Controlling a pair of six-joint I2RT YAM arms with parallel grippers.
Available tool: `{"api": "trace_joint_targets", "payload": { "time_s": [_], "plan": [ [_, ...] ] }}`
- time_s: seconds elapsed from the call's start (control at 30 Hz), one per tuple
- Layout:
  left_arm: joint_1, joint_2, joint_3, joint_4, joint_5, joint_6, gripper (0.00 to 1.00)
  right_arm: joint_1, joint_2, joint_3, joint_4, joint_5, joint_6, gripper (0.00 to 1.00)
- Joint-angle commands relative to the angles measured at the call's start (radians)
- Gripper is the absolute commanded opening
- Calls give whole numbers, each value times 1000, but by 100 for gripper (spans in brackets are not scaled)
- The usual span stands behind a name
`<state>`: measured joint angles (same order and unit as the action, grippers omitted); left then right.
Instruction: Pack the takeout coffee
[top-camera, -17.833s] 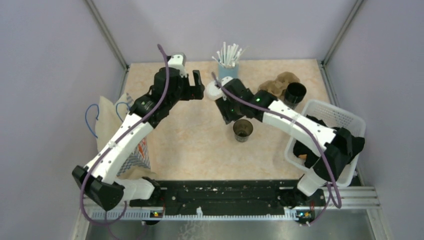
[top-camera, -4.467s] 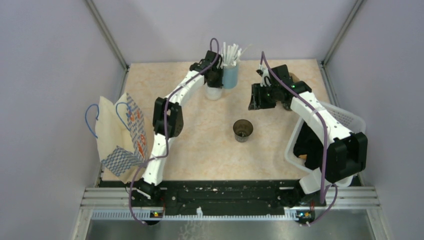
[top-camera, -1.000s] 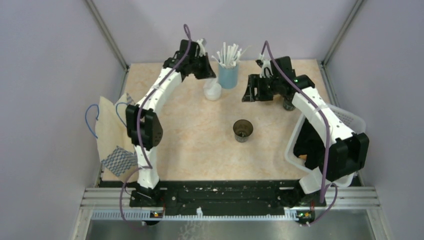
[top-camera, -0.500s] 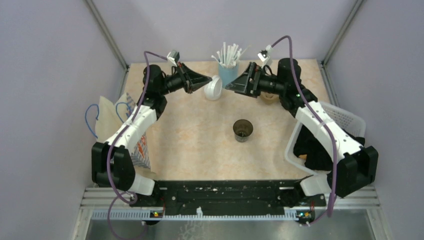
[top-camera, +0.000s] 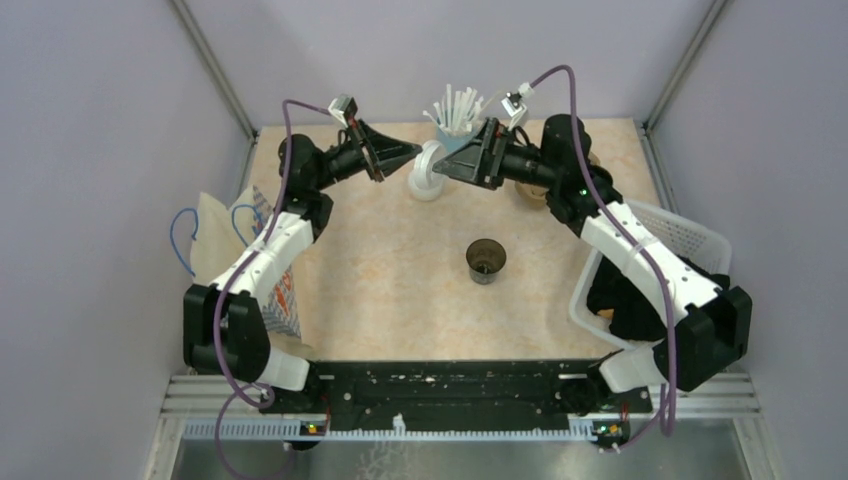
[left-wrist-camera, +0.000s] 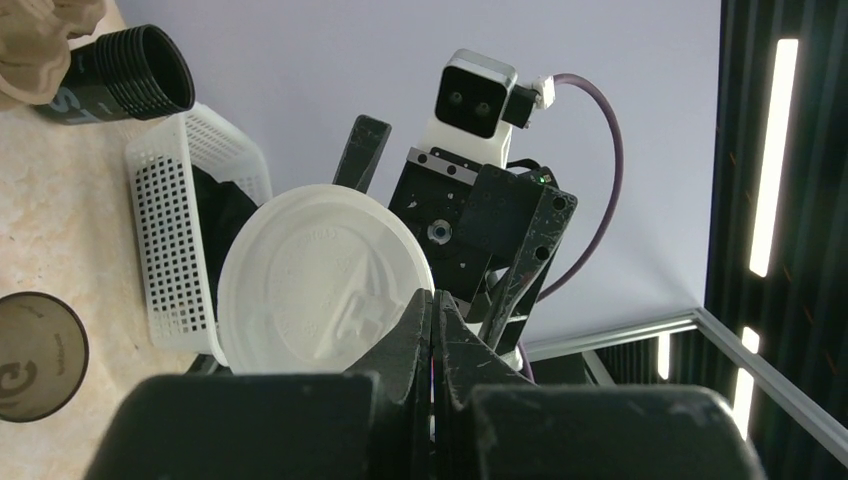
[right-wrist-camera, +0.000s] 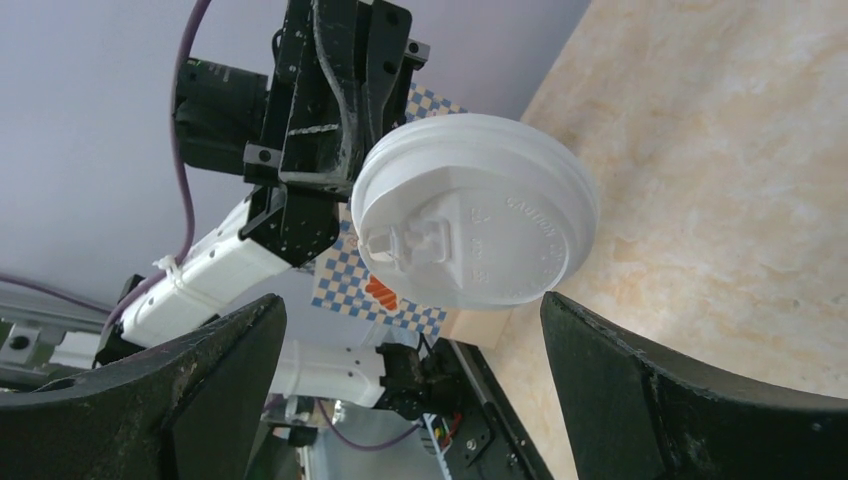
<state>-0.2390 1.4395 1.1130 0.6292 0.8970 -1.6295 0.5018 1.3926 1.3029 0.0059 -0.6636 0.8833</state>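
The white lid (top-camera: 428, 172) hangs on edge above the far middle of the table, with my left gripper (top-camera: 410, 160) shut on its rim. In the left wrist view the lid (left-wrist-camera: 320, 280) sits just left of the closed jaws of that gripper (left-wrist-camera: 432, 300). My right gripper (top-camera: 447, 167) faces it from the right, open. In the right wrist view the lid (right-wrist-camera: 475, 225) floats just beyond this gripper (right-wrist-camera: 412, 305), not touching either finger. The dark takeout cup (top-camera: 486, 260) stands open and upright mid-table, apart from both grippers, and shows as a cup (left-wrist-camera: 35, 355) at the left wrist view's edge.
A light-blue cup of white straws (top-camera: 455, 125) stands right behind the lid. A white mesh basket (top-camera: 660, 235) sits at the right edge, a checkered paper bag (top-camera: 250, 270) at the left. A second black ribbed cup (left-wrist-camera: 125, 75) stands upright beside crumpled brown paper near the basket.
Both wrists have swung round to face each other over the far table. The right gripper has risen, close to the lid, and its jaws have spread wider. The left has shut on the lid.
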Motion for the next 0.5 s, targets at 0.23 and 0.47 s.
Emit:
{"api": "trace_joint_targets", "payload": {
  "time_s": [0.23, 0.47],
  "plan": [
    [-5, -45, -22, 73, 0, -46, 0, 6, 34, 63, 21, 63, -12, 99],
    [-9, -38, -18, 78, -3, -48, 0, 7, 63, 78, 15, 70, -9, 99]
  ]
}}
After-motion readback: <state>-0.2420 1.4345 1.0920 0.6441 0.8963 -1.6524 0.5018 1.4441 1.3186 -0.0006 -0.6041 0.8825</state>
